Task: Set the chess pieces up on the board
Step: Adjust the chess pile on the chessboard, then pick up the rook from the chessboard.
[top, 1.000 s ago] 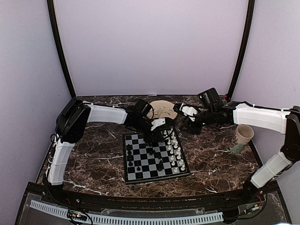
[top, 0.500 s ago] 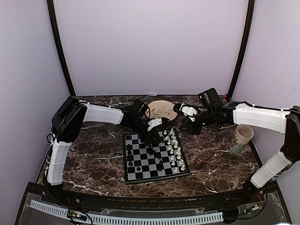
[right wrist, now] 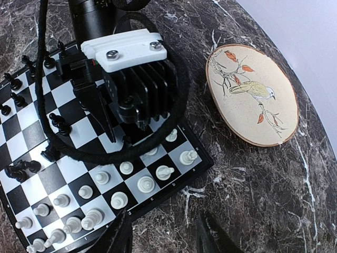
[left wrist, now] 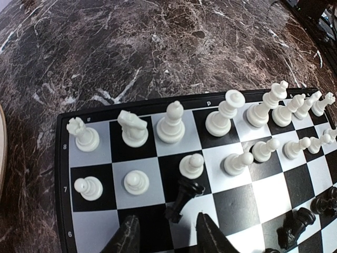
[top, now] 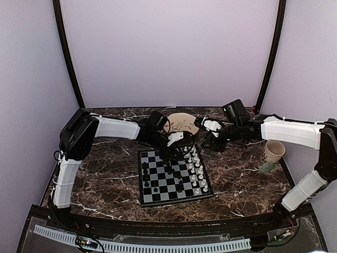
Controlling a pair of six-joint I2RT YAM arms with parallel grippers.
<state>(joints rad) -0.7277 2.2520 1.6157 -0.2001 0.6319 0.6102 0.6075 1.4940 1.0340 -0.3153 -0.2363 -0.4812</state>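
The left gripper (left wrist: 167, 221) hangs over the small black-and-white checkered chessboard (left wrist: 237, 203) with its black fingers parted, gripping nothing. A tiny black plastic chessman (left wrist: 185, 194) leans tilted just ahead of the tips, beside the white plastic chessmen (left wrist: 171, 124) ranked in two rows along one edge. Further right, the right gripper (right wrist: 163, 227) hovers spread and empty above the dark marble table (right wrist: 253, 200), just off the board's corner and near the round beige bird-painted plate (right wrist: 253, 95).

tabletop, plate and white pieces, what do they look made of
Tabletop: dark veined stone look, possibly marble or a printed laminate. Plate: matte beige, painted bird, brown rim, maybe wood or ceramic. White pieces: glossy moulded plastic, by their highlights.
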